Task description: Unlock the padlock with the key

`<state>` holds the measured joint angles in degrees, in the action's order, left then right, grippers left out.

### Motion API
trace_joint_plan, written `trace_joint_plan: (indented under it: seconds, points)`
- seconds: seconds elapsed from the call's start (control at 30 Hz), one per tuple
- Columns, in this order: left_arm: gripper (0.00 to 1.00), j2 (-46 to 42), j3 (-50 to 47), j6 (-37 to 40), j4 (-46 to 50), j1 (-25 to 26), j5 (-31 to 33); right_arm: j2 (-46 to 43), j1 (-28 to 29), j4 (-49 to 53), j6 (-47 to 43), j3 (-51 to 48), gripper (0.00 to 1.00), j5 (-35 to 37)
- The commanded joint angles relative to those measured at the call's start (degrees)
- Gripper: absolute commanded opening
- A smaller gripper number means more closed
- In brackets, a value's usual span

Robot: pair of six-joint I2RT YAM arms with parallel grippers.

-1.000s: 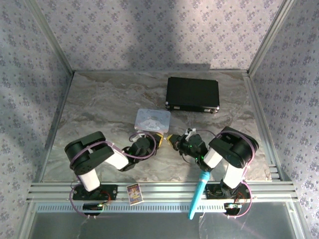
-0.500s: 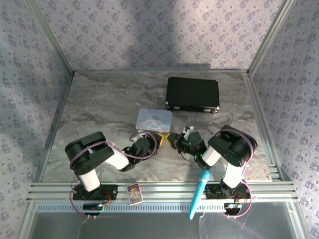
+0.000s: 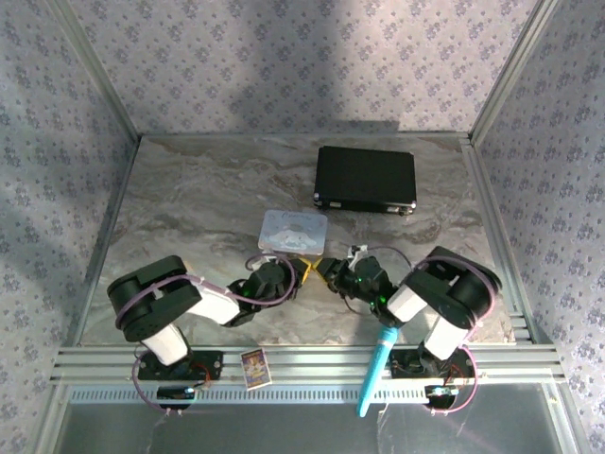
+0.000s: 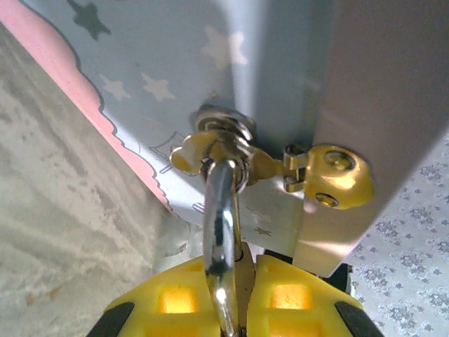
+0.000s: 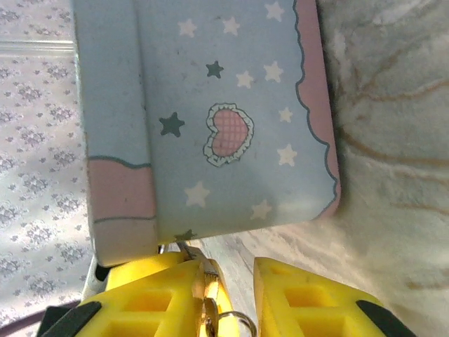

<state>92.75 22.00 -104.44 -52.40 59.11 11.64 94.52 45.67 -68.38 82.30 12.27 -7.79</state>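
While my left hand (image 4: pixel 238 265) is closed narrowly on the tiny padlock (image 4: pixel 219 225), I see only its thin silver U-shaped shackle, rising between my yellow fingers (image 4: pixel 175 298); its body is hidden between them. The shackle runs up through the metal loop on the front of the pastel blue tin with white stars and pink scalloped trim (image 4: pixel 168 63), just beside the tin's brass-coloured hasp (image 4: pixel 330 175). From above, that left hand (image 3: pixel 302 270) sits at the near edge of the tin (image 3: pixel 293 230), on the grey marbled table (image 3: pixel 189 208).

My right hand (image 5: pixel 236 272) is just below the tin's near corner, fingers narrowly apart. The thin silvery metal key (image 5: pixel 208 293) lies against one finger's inner face, pointing toward the tin, with a small wire ring (image 5: pixel 235 324) at its base. A gap remains to the other finger (image 5: pixel 309 298), so I cannot tell whether the key is truly pinched. Beyond the tin lies a flat black rectangular case (image 3: pixel 365 178).
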Motion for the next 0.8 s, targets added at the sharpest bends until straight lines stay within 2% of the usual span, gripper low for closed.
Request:
trace_joint_plan:
  seconds: [0.0,0.13,0.27,0.4,0.63,0.77]
  points:
    - [0.0,-3.1,0.8,1.1,1.8,0.4,-2.6,-6.0,0.8,10.9,-5.8,-1.6,0.24,0.3]
    - [0.0,-4.1,0.7,1.2,4.7,0.0,-2.3,-14.3,0.8,25.1,-10.4,-0.1,0.19,0.7]
    - [0.0,-4.3,0.5,1.2,4.3,-0.1,-2.3,-19.0,0.7,31.4,-11.3,0.5,0.09,1.8]
    - [0.0,-4.6,0.5,1.5,3.5,-0.4,-2.8,-19.1,0.0,32.9,-11.5,0.7,0.03,1.3]
    - [0.0,-4.9,1.3,2.0,3.8,0.2,-3.6,-14.6,0.5,28.0,-12.6,3.7,0.02,-0.1]
    - [0.0,-4.4,2.6,2.3,5.7,2.4,-2.8,-14.2,1.8,29.0,-14.6,6.9,0.02,1.3]
